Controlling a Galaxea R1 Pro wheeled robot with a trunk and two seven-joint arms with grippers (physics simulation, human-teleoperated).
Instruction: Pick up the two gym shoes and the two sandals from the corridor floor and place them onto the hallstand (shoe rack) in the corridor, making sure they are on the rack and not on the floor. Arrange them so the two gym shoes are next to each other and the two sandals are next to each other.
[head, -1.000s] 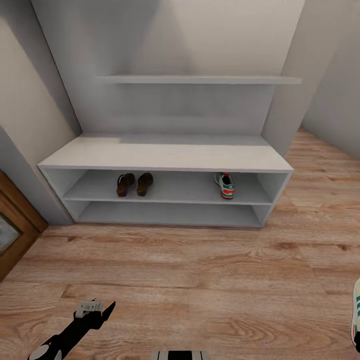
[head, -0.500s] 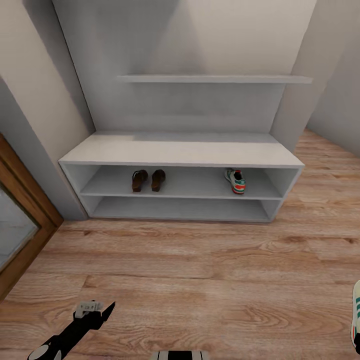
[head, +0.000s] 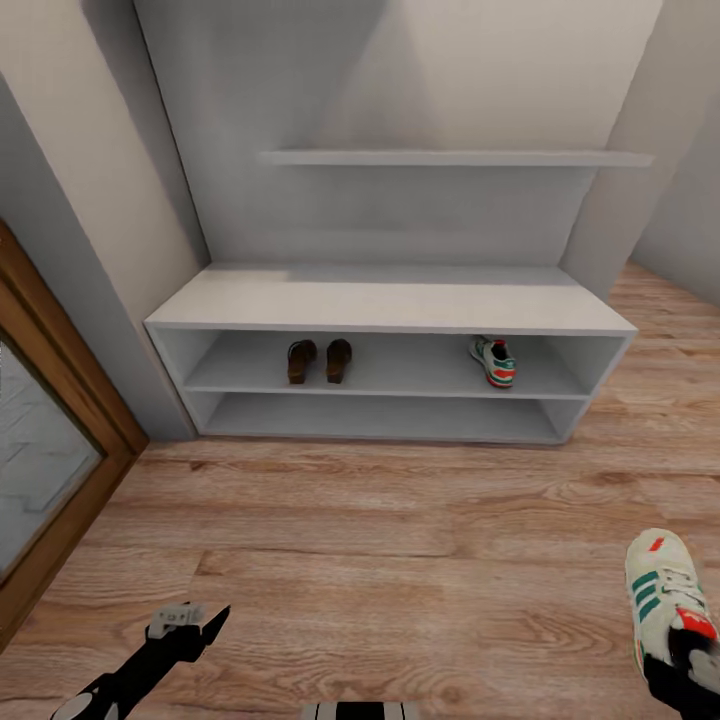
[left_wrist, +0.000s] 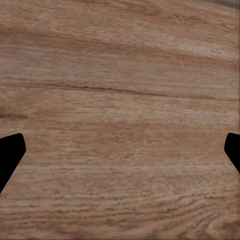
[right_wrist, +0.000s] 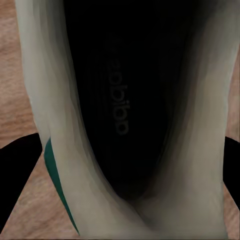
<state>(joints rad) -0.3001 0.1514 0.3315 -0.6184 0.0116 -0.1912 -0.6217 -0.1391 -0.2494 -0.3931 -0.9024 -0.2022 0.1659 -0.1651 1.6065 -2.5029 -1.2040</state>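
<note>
The pale grey hallstand (head: 390, 305) stands against the wall ahead. On its upper shelf tier the two brown sandals (head: 320, 360) sit side by side left of centre. One gym shoe (head: 494, 361) rests on the same tier near the right end. The other gym shoe (head: 662, 590), white with green stripes, hangs over the corridor floor (head: 400, 540) at the lower right. My right gripper (head: 690, 655) is shut on its heel; its dark opening (right_wrist: 120, 100) faces the right wrist camera. My left gripper (head: 185, 622) is open and holds nothing above bare planks (left_wrist: 120, 100).
A grey wall shelf (head: 450, 158) runs above the bench. A wooden door frame (head: 70, 400) with a glass panel (head: 30, 470) flanks the left side. Grey walls close in on both sides of the hallstand, with open plank floor between me and it.
The whole picture has slid right, so the camera has moved. The held gym shoe has come from the right edge further into the head view. The left arm looks the same.
</note>
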